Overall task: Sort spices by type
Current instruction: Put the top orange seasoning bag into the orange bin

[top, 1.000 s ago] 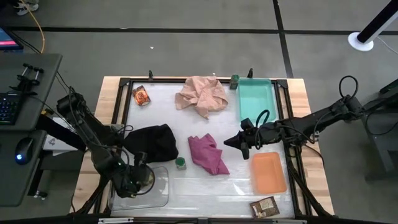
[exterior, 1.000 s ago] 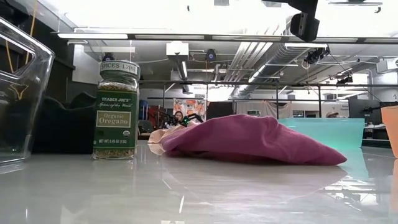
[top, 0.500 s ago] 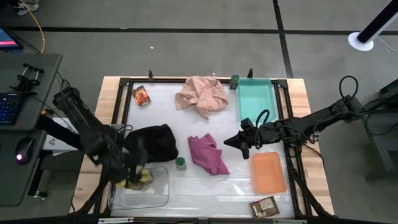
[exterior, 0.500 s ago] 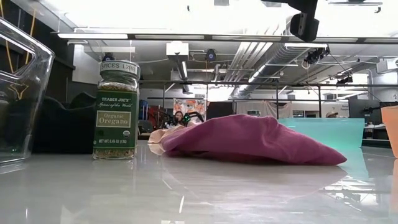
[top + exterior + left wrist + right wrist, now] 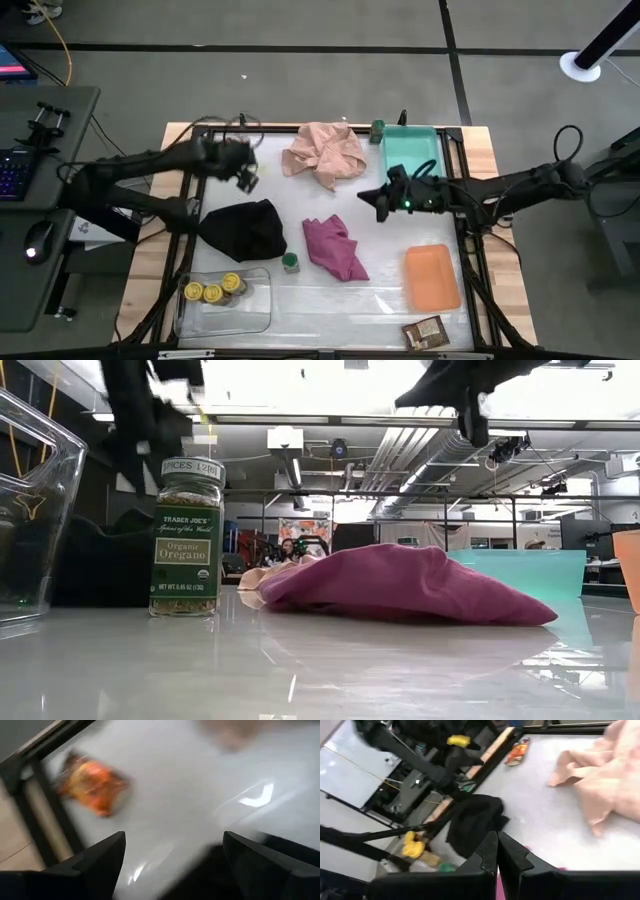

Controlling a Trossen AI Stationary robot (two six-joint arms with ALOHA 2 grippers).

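High view: left gripper [image 5: 247,172] spread wide and empty near orange packet [image 5: 227,154]; right gripper [image 5: 379,203] pinched shut beside teal tray [image 5: 412,158]; three yellow-lidded jars [image 5: 213,291] in clear tray [image 5: 252,310].

Yellow-lidded jars [image 5: 213,290], magenta cloth [image 5: 335,247]

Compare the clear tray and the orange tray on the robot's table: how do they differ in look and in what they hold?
1. The clear tray is see-through; the orange tray is solid-coloured.
2. The clear tray holds yellow-lidded jars; the orange tray holds nothing visible.
3. The clear tray sits at the table's near left corner, the orange tray toward the near right.
Both are shallow rounded rectangles lying flat, and neither gripper is over them.
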